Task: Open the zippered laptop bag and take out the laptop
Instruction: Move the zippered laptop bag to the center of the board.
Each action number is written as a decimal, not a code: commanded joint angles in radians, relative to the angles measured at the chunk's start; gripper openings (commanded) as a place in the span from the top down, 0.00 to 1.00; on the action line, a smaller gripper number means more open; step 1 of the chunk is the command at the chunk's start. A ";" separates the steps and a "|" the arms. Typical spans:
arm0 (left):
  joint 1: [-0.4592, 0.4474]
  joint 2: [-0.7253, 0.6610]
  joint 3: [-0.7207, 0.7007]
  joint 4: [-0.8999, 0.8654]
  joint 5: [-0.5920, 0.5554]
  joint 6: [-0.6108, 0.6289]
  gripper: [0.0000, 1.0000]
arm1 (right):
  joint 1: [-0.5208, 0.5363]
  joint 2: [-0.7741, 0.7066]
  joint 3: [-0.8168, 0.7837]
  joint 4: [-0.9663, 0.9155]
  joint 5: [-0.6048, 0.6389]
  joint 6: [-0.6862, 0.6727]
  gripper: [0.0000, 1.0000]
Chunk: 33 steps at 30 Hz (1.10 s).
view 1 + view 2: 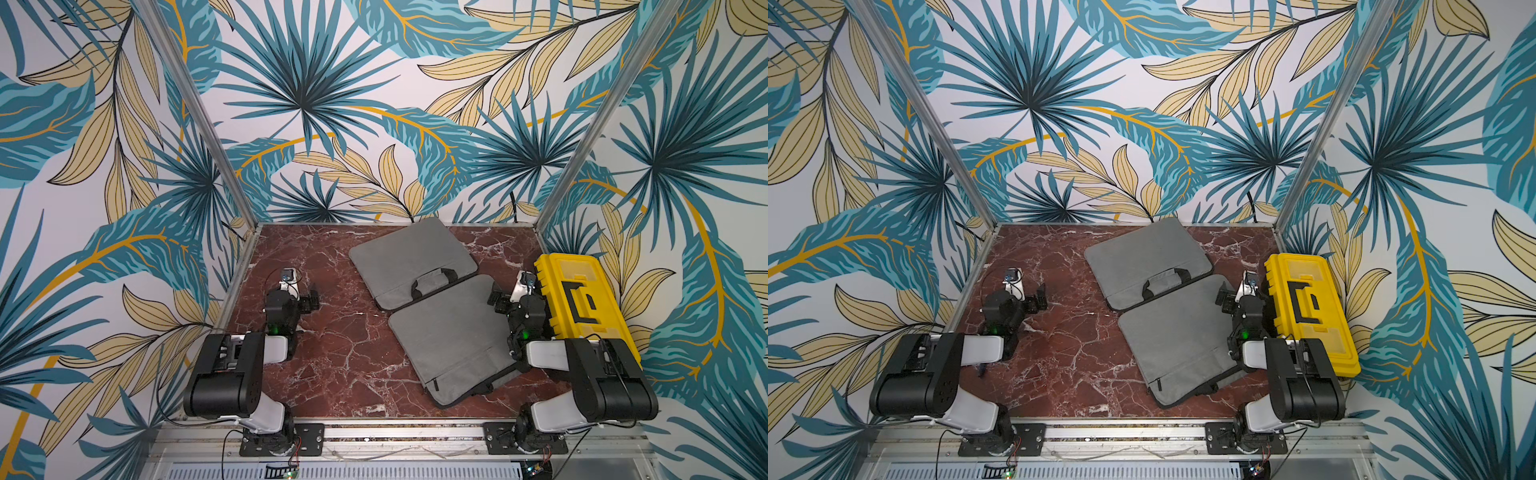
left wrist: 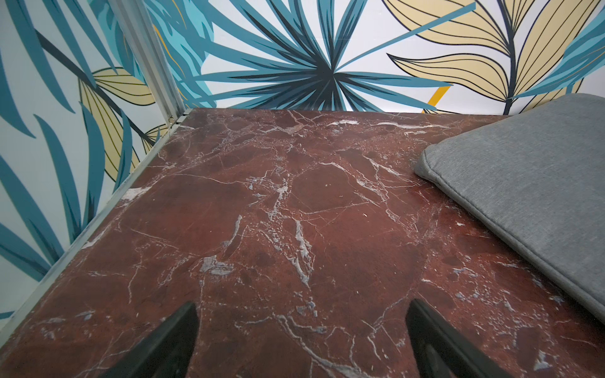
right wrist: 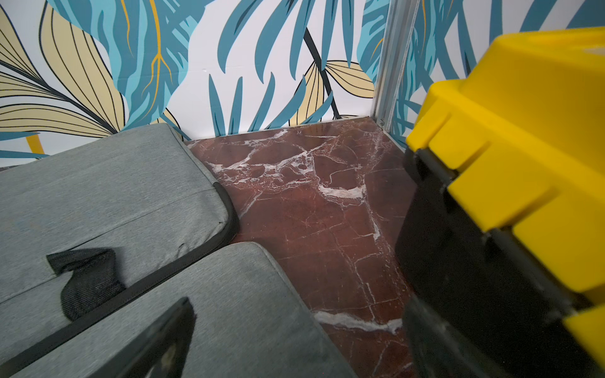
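Marble red-brown table, leaf-papered walls. Far laptop bag and near laptop bag lie touching right of centre, long axes slanting near-left to far-right. Left tool and right tool gape wide, empty.

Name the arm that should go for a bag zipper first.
Right. The right tool is open at a corner of the near gray bag; the left tool, also open, faces bare marble table, apart from it.

Left arm and right arm have boxy matte-black housings, pale grey links, green indicator lights, thin black cables; left claw and right claw are tapered black.
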 commanded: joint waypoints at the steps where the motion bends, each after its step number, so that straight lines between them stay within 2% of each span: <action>1: -0.005 -0.001 0.021 0.005 0.007 0.006 0.00 | -0.002 0.002 -0.017 0.019 0.014 0.009 0.00; 21: 0.004 -0.012 0.022 -0.007 0.002 -0.012 0.00 | -0.002 -0.003 -0.027 0.033 0.022 0.014 0.01; 26: 0.007 -0.071 0.007 -0.026 -0.025 -0.024 0.00 | -0.002 -0.051 -0.058 0.053 0.042 0.020 0.01; 33: 0.007 -0.169 -0.002 -0.087 -0.048 -0.033 0.00 | -0.002 -0.146 -0.049 -0.057 0.090 0.036 0.00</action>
